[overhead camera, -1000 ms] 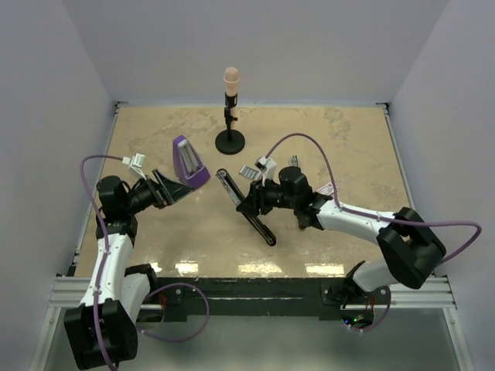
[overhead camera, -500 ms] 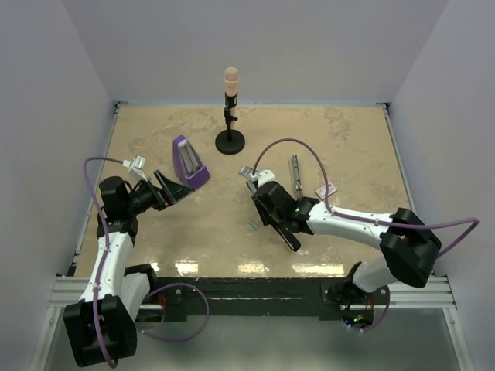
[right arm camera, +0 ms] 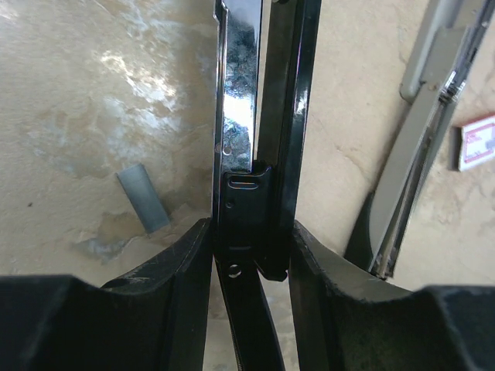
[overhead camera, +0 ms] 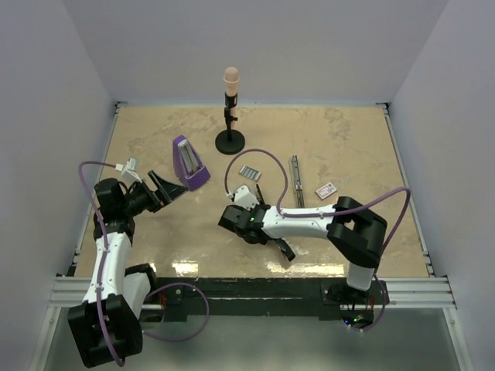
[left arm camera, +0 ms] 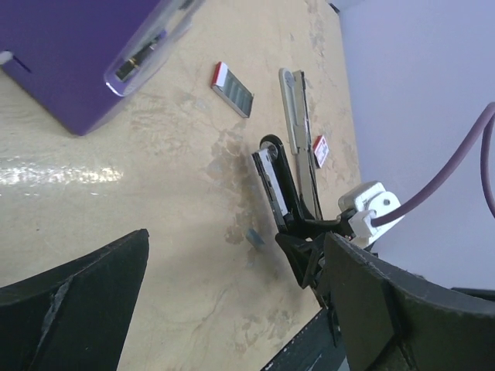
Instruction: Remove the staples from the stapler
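right fingers (right arm camera: 174, 267) clamp the stapler (right arm camera: 255, 193), probably to empty it; staples (right arm camera: 143, 198) lie on the bench (right arm camera: 77, 93) just beside it; left fingers (left arm camera: 85, 301) wide, idle

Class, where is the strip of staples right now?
In the top view, the staples lie flat near the middle of the table, between the purple box and the grey metal bar.

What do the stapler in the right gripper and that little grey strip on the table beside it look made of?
The stapler looks like a black-coated body around a polished metal rail, judging by the rail's mirror-like reflections. The grey strip is flat and dull grey, possibly metal, but it is too blurred to be sure.
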Tool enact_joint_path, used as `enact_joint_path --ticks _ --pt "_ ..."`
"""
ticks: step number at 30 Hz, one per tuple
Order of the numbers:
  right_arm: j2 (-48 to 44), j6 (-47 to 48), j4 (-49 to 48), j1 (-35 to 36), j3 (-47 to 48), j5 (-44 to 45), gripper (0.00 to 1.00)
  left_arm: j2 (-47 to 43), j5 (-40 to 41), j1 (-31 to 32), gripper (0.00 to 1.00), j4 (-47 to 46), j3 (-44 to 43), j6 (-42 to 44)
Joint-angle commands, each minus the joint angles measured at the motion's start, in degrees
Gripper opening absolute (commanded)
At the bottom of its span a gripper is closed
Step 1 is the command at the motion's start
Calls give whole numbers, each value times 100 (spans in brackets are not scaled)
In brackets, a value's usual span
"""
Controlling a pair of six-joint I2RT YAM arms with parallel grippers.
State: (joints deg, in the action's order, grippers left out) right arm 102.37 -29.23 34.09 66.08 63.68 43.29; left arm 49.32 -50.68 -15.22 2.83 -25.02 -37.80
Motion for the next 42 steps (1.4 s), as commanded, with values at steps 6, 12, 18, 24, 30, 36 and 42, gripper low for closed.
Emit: enact_joint_path --ticks 6,12,18,24,30,36,42 --pt "907 -1198 2382 387 1207 1603 0 -72 -21 -464 100 51 -232 124" --pt "1250 -1330 2954 440 1279 1867 0 -54 -39 -508 100 16 -223 89" --pt "1418 -1208 2797 484 1182 1868 0 78 -57 -508 100 95 -285 124" --pt "891 -1111 2568 484 1138 1771 0 -98 -65 -508 100 121 -267 133" --pt "-64 -629 1788 370 884 1377 0 -72 -302 -499 98 25 -188 124" --pt "-1270 242 -345 177 339 -11 0 -133 -426 -377 95 -160 -161 1" --pt "-2668 86 -2946 -508 -794 -2709 0 -405 259 124 91 331 -582 167"
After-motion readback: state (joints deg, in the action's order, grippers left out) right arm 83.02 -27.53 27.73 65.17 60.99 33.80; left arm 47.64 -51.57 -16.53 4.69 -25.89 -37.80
